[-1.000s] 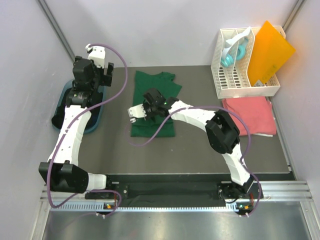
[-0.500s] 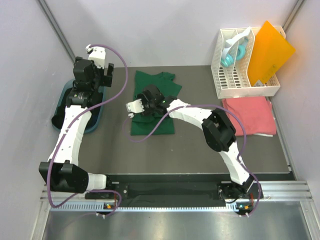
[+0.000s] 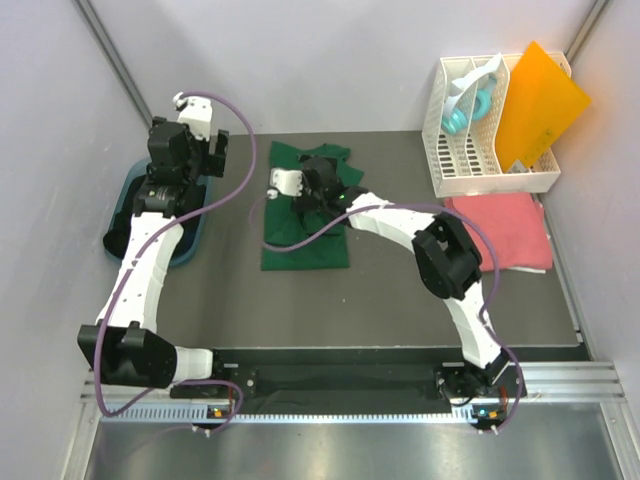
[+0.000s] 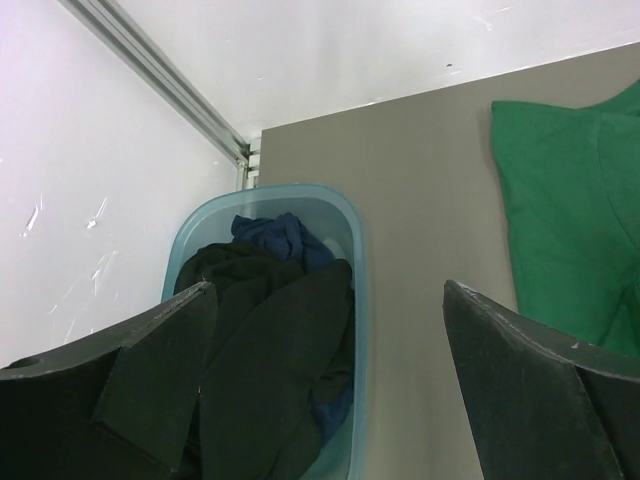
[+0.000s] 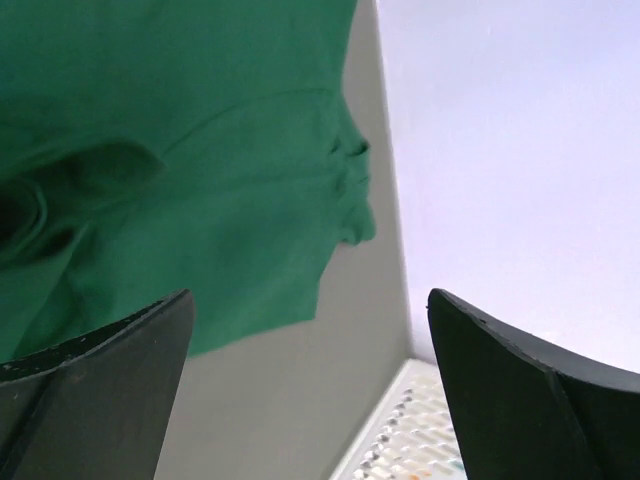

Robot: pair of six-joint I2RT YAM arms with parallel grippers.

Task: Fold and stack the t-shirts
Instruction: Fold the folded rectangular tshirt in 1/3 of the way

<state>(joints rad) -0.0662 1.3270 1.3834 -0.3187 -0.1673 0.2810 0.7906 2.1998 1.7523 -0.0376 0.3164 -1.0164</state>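
Note:
A dark green t-shirt (image 3: 305, 245) lies partly folded on the grey table, and the right wrist view shows its rumpled upper part (image 5: 200, 170). My right gripper (image 3: 322, 172) (image 5: 310, 300) hovers over the shirt's far end, open, with nothing between its fingers. A coral pink t-shirt (image 3: 500, 230) lies folded at the right. Dark t-shirts (image 4: 260, 330) fill a teal basin (image 4: 355, 260) at the left. My left gripper (image 3: 205, 150) (image 4: 328, 300) hangs above the basin's far edge, open and empty.
A white slotted rack (image 3: 480, 150) (image 5: 410, 430) stands at the back right with an orange plastic sheet (image 3: 540, 100) leaning in it. Walls close in the back and both sides. The basin's rim (image 3: 190, 240) lies under the left arm.
My right gripper has opened and let go of the green shirt, then moved from the shirt's middle toward its far end. The left arm has hardly moved.

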